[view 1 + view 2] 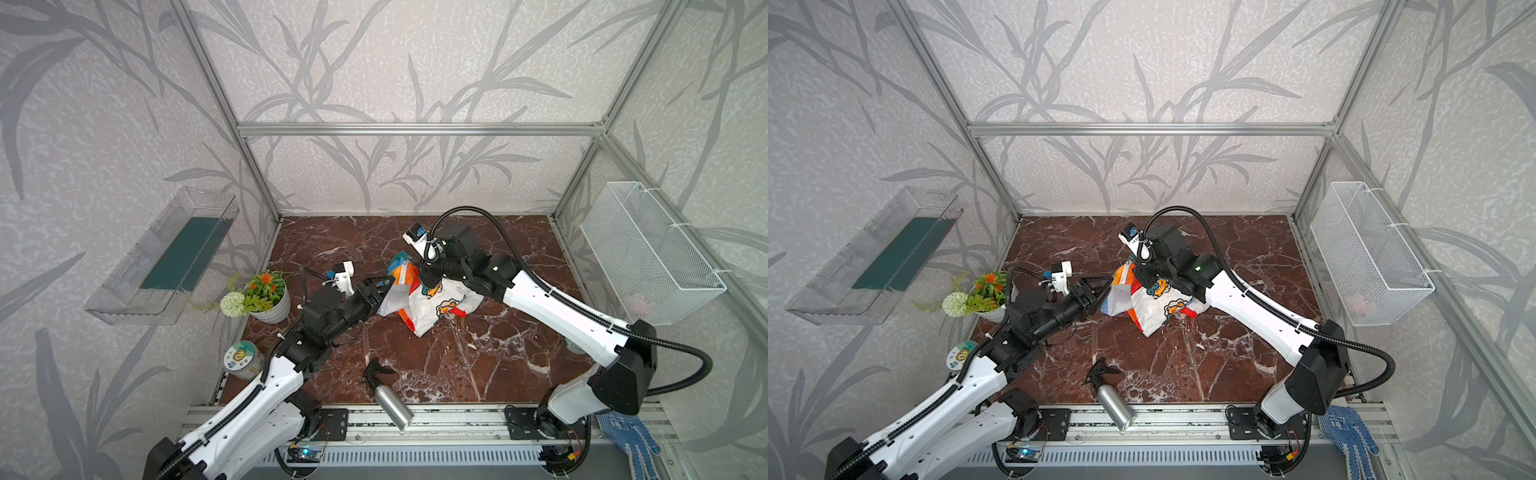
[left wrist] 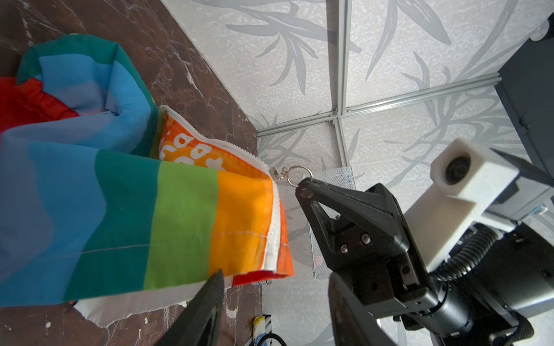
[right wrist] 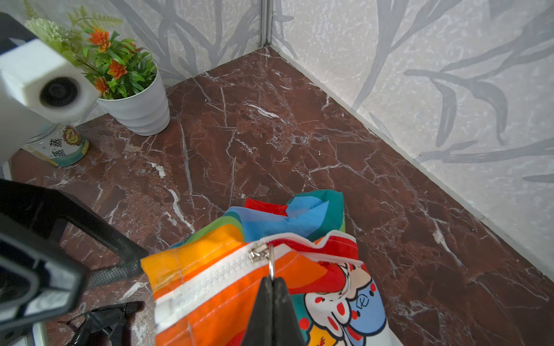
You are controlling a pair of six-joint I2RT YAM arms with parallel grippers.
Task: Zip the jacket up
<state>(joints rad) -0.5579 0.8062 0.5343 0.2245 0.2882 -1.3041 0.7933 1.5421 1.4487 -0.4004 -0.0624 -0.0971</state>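
The jacket (image 1: 432, 305) lies crumpled at mid-frame in both top views, on a red-brown marble tabletop (image 1: 457, 365). The right gripper (image 3: 272, 283) is pinched together on the zipper ring (image 3: 271, 265). The left gripper (image 1: 386, 291) has its fingers apart at the jacket's rainbow edge. Leaf-patterned wallpaper (image 1: 374, 62) and aluminium framing (image 1: 415, 129) enclose the space. At right, a white wire basket (image 1: 623, 232) holds something pink, too faint to make out. At left, a clear bin (image 1: 124, 270) holds a dark green sheet (image 1: 187, 253).

You're looking at thin, smooth cloth on the jacket (image 3: 209, 269), bright metal on its zipper ring (image 3: 271, 266), and a glossy marble-look tabletop (image 3: 269, 134).
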